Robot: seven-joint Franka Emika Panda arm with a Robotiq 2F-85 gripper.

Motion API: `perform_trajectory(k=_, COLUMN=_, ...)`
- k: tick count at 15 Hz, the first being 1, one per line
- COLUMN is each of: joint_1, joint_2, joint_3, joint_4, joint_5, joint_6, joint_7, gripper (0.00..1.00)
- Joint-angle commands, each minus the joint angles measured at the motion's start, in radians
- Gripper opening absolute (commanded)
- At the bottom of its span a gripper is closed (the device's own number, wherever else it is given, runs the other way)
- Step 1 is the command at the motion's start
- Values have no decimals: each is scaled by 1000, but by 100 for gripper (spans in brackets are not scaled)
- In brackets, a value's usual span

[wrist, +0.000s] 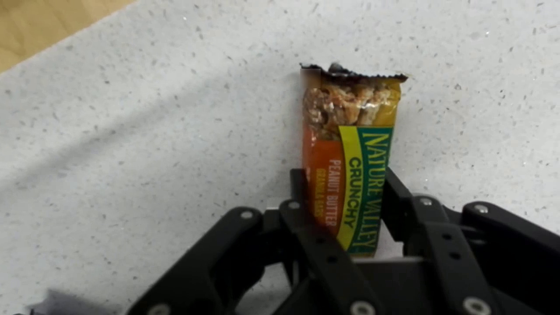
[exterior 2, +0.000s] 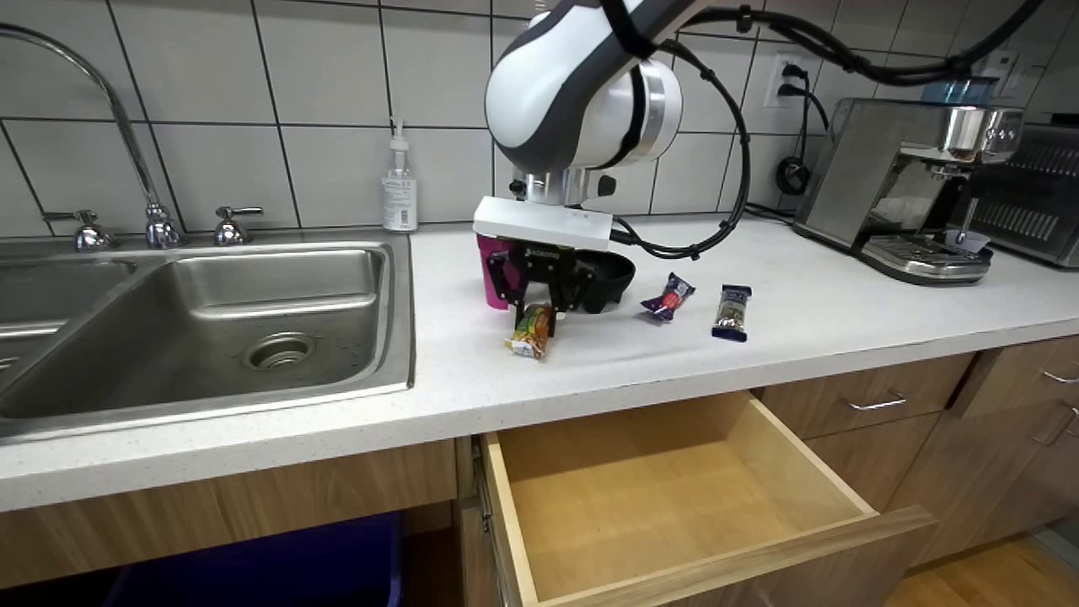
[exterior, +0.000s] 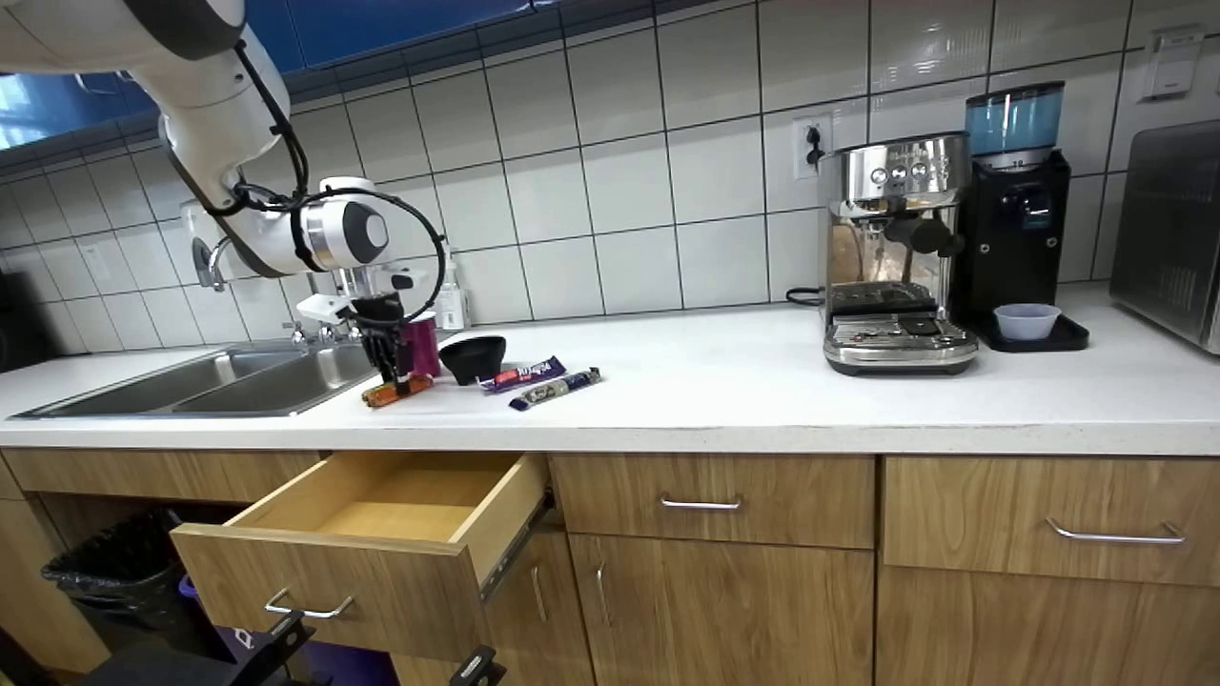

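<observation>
And the orange-and-green wrapped granola bar (wrist: 350,153) is pinched!
On the speckled white countertop (exterior 2: 455,362), it is held on both sides by the jaws of the black two-finger gripper (exterior 2: 536,321); nearby, a magenta cup (exterior: 425,343) and a round black bowl (exterior: 474,358) are seen.

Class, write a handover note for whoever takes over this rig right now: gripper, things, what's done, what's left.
Gripper: closed on the granola bar, jaws against both long sides; how firmly can't be told.
Things: the granola bar appears to rest on the counter near the pink cup and black bowl; the purple-wrapped bar and silver-blue bar lie apart from it.
Done: drawer open, granola bar clasped.
Left: it seems not yet lifted; the other two bars are ungripped.
</observation>
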Motion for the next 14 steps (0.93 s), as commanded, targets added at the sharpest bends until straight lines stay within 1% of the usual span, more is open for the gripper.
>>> perform_trajectory(k=1, joint_1=-6, joint_2=-27, joint_3=28, joint_4=-3, joint_5=5, joint_6=-23, joint_7=-36, gripper=17)
perform_trajectory(k=8, joint_1=13, joint_2=-78, joint_3=46, joint_4=-76, joint_5=3, joint_6=1, joint_7=-40, gripper=17)
perform_trajectory(k=14, joint_1=25, joint_2=-146, joint_3=52, joint_4=-190, joint_5=-5, joint_6=12, joint_7=-39, gripper=17)
